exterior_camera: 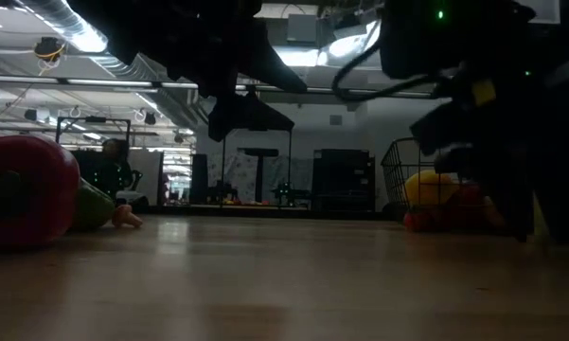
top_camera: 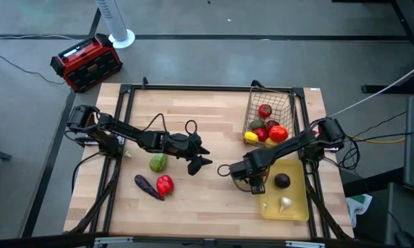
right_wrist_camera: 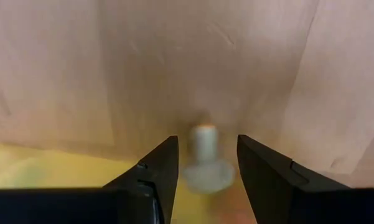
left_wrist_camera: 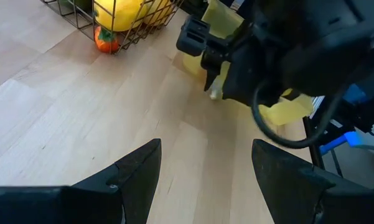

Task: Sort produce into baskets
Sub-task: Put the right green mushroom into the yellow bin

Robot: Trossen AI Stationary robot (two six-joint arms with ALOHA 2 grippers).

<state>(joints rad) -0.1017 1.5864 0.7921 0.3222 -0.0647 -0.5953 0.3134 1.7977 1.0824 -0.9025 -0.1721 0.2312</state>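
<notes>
Produce is lying in three places: several pieces inside the wire basket (top_camera: 270,110) at the far right, a dark eggplant (top_camera: 282,181) and a garlic (top_camera: 286,203) on the yellow tray (top_camera: 297,212) at the near right, and an avocado (top_camera: 158,162), a red pepper (top_camera: 164,184) and a purple eggplant (top_camera: 149,187) loose on the table (top_camera: 207,207) at the left. The right gripper (right_wrist_camera: 202,155) is holding a small white piece (right_wrist_camera: 205,163) between its fingers beside the tray's left edge; whether they are pressing it firmly I cannot tell. The left gripper (left_wrist_camera: 202,165) is hovering mid-table, fingers apart and empty. A loose hold could be letting that piece slip onto the wood short of the tray.
</notes>
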